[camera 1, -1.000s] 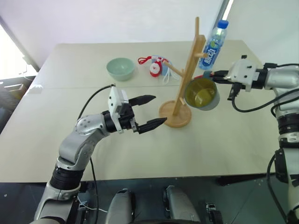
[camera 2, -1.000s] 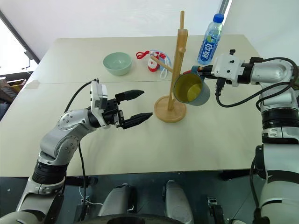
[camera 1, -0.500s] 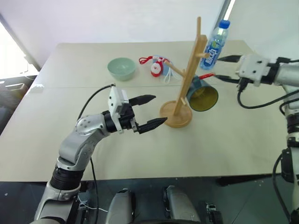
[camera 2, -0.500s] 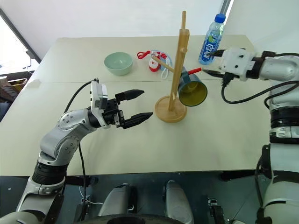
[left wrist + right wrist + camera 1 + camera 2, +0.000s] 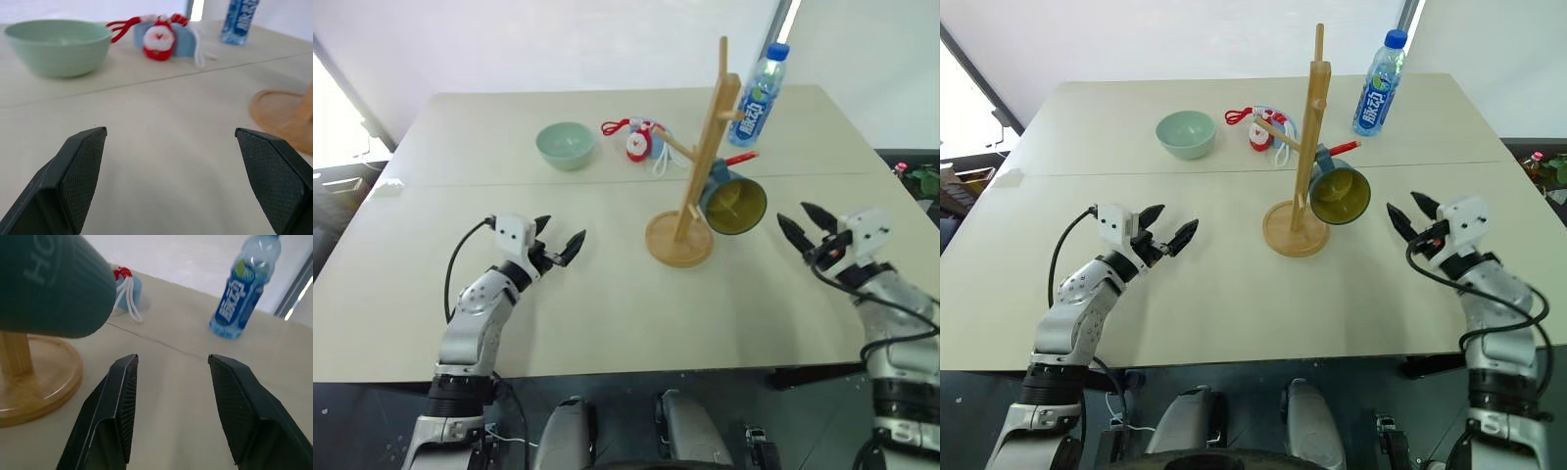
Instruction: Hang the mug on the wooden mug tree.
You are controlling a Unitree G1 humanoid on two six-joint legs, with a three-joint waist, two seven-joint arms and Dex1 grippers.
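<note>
Open surface (image 5: 607,304) across the whole near half, bare between left tool (image 5: 560,247) and right tool (image 5: 800,223). Mid-surface blocked by mug tree (image 5: 700,166), with mug (image 5: 734,201) hanging on its right side, mouth toward the right tool. Free lane between mug and right tool. Far side crowded: bowl (image 5: 565,144) at left, Santa toy (image 5: 638,143) just left of the tree's pole, bottle (image 5: 757,96) at far right. Clear strip along the far-left corner.

- Mug (image 5: 49,284): pale raised letters "HO" on its dark side, the rest cut off
- Bottle (image 5: 243,291): white Chinese characters down its blue label, too blurred to read surely
</note>
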